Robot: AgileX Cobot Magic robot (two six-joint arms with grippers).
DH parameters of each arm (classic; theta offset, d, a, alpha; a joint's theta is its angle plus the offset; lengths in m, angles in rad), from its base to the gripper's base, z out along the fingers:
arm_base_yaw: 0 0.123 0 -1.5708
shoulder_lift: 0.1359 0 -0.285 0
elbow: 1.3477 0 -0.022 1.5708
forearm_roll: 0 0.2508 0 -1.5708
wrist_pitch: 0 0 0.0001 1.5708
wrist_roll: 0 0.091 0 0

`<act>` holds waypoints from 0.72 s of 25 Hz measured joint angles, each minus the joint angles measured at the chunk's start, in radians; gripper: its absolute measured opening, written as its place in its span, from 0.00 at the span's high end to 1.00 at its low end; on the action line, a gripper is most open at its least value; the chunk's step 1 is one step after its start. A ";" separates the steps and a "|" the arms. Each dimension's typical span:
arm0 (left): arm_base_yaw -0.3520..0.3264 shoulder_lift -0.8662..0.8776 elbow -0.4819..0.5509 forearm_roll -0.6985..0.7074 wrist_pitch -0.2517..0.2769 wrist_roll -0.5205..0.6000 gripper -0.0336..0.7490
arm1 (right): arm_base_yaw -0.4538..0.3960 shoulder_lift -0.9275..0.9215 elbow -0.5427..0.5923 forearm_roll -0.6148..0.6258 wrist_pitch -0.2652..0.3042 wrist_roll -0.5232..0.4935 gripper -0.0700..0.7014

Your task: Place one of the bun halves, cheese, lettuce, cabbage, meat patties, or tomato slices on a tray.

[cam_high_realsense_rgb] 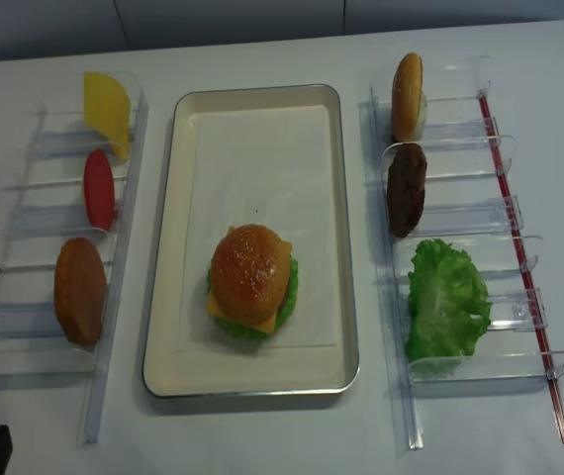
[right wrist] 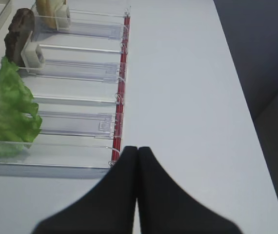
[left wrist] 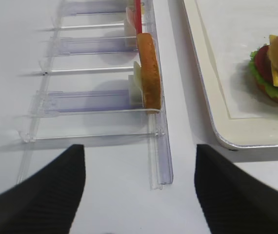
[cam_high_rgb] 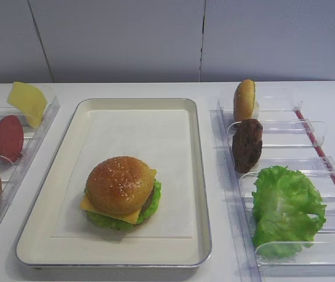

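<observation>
You see the seeded bun top (cam_high_rgb: 119,184) crowning cheese (cam_high_rgb: 91,205) and lettuce (cam_high_rgb: 106,221); the stack sits on the tray (cam_high_rgb: 200,176). Spare lettuce leaves (cam_high_rgb: 286,210) lie in the right rack.

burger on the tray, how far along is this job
Looks done: the burger sits stacked on the tray, seeded bun on top, cheese and lettuce showing beneath. Nothing in hand: right pincer shut and empty, left pincer open. Spare lettuce and patty remain in the bins.

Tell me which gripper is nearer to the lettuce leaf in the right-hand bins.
Right. The right gripper, jaws shut, sits just beyond the bin rack's near end where the lettuce lies. The left gripper, jaws open, is by the opposite rack, across the tray from it.
</observation>
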 joint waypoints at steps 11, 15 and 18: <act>0.000 0.000 0.000 0.000 0.000 0.000 0.37 | 0.000 0.000 0.000 0.000 0.000 0.000 0.87; 0.000 0.000 0.000 0.000 0.000 0.000 0.37 | 0.000 0.000 0.000 0.008 0.000 0.000 0.73; 0.000 0.000 0.000 0.000 0.000 0.000 0.37 | 0.000 0.000 0.000 0.008 0.000 0.000 0.56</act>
